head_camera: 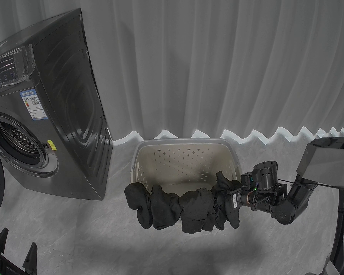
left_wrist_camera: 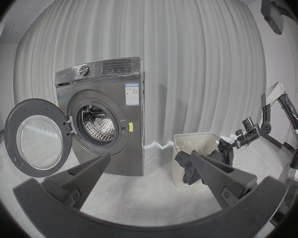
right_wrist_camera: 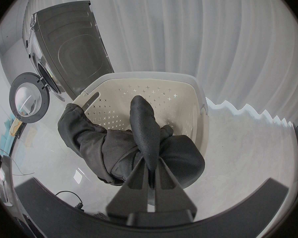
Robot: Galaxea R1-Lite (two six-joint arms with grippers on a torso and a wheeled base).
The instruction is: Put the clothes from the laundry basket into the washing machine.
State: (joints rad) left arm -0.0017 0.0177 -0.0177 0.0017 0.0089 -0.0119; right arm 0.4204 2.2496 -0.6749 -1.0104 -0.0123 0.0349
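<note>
1. While the right gripper [right_wrist_camera: 151, 173] hangs at the near right corner of the laundry basket [head_camera: 187, 142], its fingers are pinched together on a fold of a black garment [head_camera: 179, 207].
2. From that grip, the garment stretches leftward in bunched, drooping lumps across the near edge of the basket. Its left end dangles past the basket's near left corner. I cannot tell whether the cloth rests on the rim or only hangs in front of it.
3. The basket is pale plastic with small star-shaped holes in its walls. It sits on the grey floor [head_camera: 103, 230], close to the white curtain [head_camera: 218, 58] behind it.
4. The washing machine [head_camera: 65, 96] stands to the left of the basket, a little apart from it. Its round door [left_wrist_camera: 38, 138] is swung wide open, and the metal drum [left_wrist_camera: 97, 124] shows inside.
5. The left gripper [left_wrist_camera: 150, 154] is low at the near left, well apart from the basket, with its fingers spread wide and nothing between them.
</note>
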